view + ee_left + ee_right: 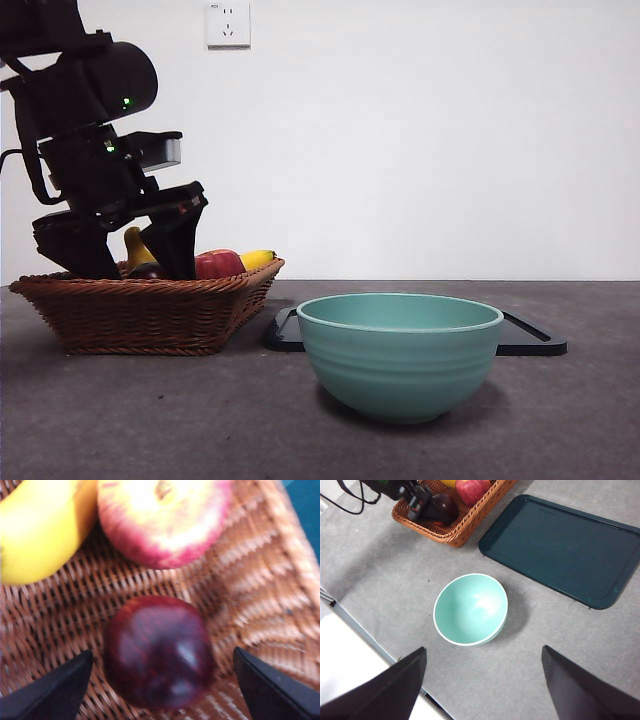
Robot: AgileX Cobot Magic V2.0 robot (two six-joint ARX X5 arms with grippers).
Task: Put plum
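Note:
The dark maroon plum (159, 652) lies on the floor of the wicker basket (240, 570). My left gripper (162, 690) is lowered into the basket, open, one jaw on each side of the plum with a gap at both. In the front view the left gripper (135, 262) reaches down into the basket (150, 310) at the left, and the plum (148, 271) just peeks over the rim. Seen from high over the table, the plum (446, 504) sits beside the left gripper (422, 505). My right gripper (482, 690) hangs open there, holding nothing.
A red apple (162, 520) and a yellow banana (40, 535) share the basket just beyond the plum. A teal bowl (400, 350) stands on the grey table to the right of the basket, with a dark flat tray (530, 340) behind it.

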